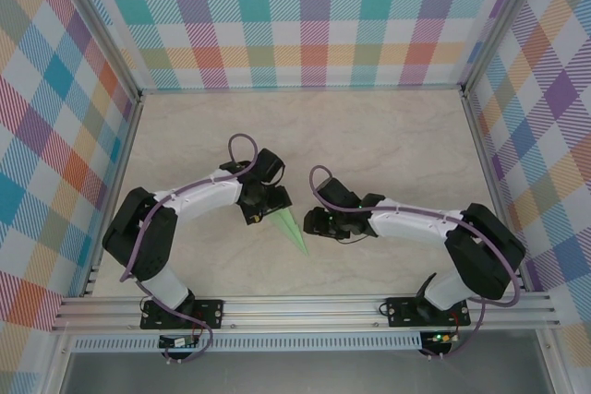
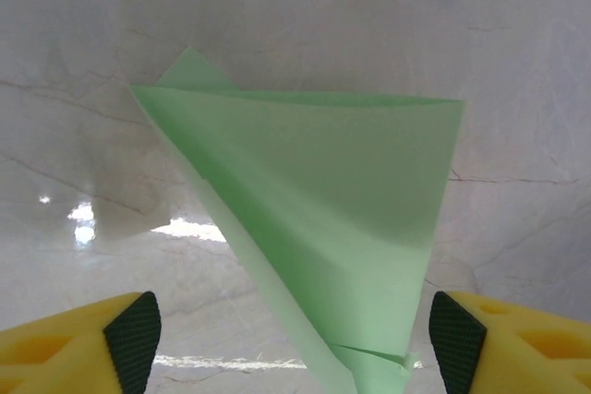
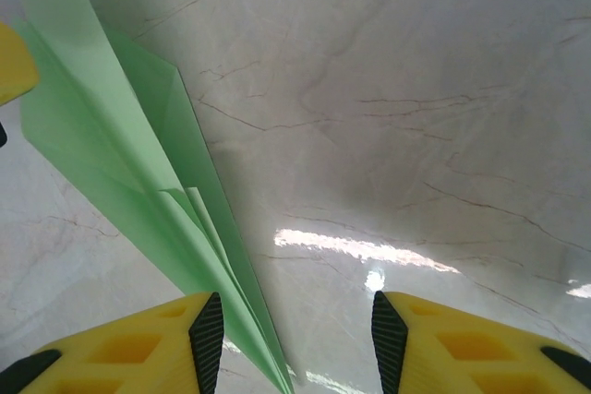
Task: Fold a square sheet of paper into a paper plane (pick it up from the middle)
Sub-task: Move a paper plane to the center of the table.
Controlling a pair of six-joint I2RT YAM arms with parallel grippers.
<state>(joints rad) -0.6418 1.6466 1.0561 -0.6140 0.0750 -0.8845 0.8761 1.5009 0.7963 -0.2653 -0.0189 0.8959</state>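
Note:
The pale green paper plane [image 1: 292, 228] lies on the table between the two arms as a slim folded dart, its point toward the near edge. My left gripper [image 1: 262, 206] hovers at its wide end. In the left wrist view the paper plane [image 2: 323, 200] runs between the wide-apart pads [image 2: 129, 339], touching neither. My right gripper [image 1: 314, 221] sits at the dart's right side. In the right wrist view the paper plane [image 3: 120, 163] passes just inside the left pad [image 3: 208, 339], and the jaws stand open with bare table between them.
The marble-look tabletop [image 1: 388, 145] is bounded by aluminium rails and checked walls on three sides. A yellow finger of the left gripper [image 3: 14, 62] shows at the top left of the right wrist view, close above the paper.

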